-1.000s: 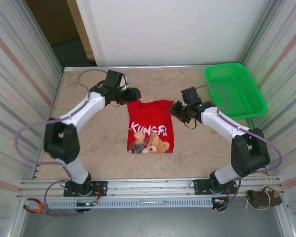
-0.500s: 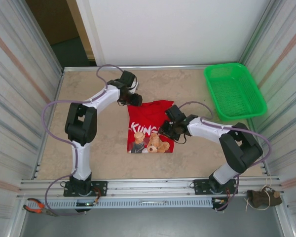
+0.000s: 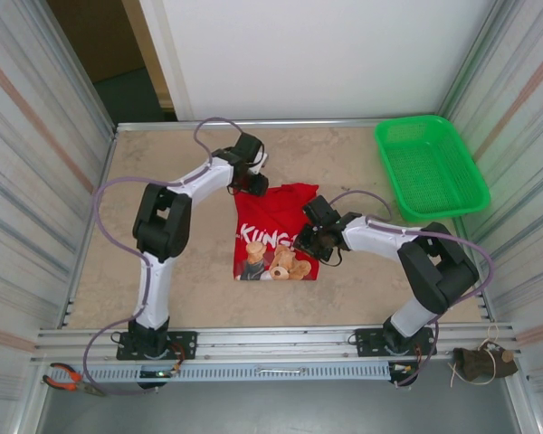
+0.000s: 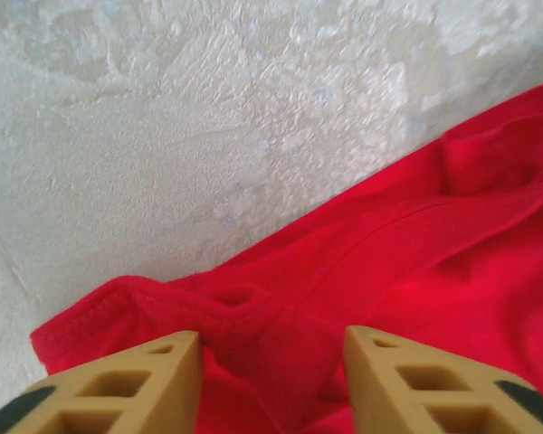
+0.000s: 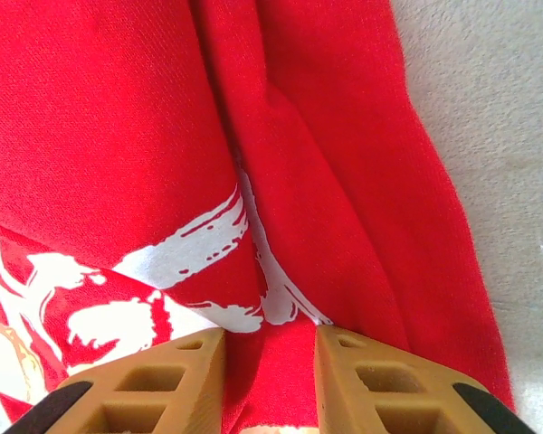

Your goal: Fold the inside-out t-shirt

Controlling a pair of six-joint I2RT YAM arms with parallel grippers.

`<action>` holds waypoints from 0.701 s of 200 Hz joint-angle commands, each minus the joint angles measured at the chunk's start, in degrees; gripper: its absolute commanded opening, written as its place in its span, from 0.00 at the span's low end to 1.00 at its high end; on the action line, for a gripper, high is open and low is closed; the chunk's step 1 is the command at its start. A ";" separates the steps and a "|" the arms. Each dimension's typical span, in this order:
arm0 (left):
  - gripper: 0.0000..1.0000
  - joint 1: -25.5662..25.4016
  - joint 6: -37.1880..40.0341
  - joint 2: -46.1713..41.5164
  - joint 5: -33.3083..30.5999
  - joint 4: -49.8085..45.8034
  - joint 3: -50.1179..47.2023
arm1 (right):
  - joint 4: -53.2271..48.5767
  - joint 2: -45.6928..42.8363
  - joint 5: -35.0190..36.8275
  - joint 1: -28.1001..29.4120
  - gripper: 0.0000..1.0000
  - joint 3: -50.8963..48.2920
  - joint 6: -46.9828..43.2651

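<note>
The inside-out t-shirt [image 3: 273, 210] lies flat in the middle of the table, bright red, with white lettering and cartoon bears facing up. My left gripper [image 3: 256, 185] is at its far left corner, by the shoulder. In the left wrist view, a bunched ridge of the t-shirt [image 4: 452, 235] fills the gap of the left gripper [image 4: 271, 348]. My right gripper [image 3: 301, 242] sits on the shirt's right edge at mid-height. In the right wrist view, the right gripper [image 5: 270, 339] is still open around a fold of the t-shirt [image 5: 118, 136] beside the white print.
A green mesh basket [image 3: 430, 167] stands at the far right corner. Corrugated walls close in both sides. Pliers [image 3: 68, 378] lie on the front rail at the left, and a small brown object [image 3: 484, 362] at the right. Bare table surrounds the shirt.
The left arm has come down onto the shirt's far left corner and its jaws have narrowed on the cloth. The right gripper came left onto the shirt's right edge and closed further.
</note>
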 commanded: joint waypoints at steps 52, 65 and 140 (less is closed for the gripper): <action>0.00 2.32 -4.79 -0.53 -0.93 -1.47 5.79 | -5.02 2.74 3.34 0.57 0.29 -0.79 4.18; 0.00 4.03 -8.39 -1.94 1.58 -0.10 4.65 | -5.53 3.14 3.51 0.62 0.29 -0.71 4.80; 0.19 9.93 -14.52 2.23 11.34 -0.41 6.00 | -7.54 4.65 4.35 1.09 0.28 0.43 5.78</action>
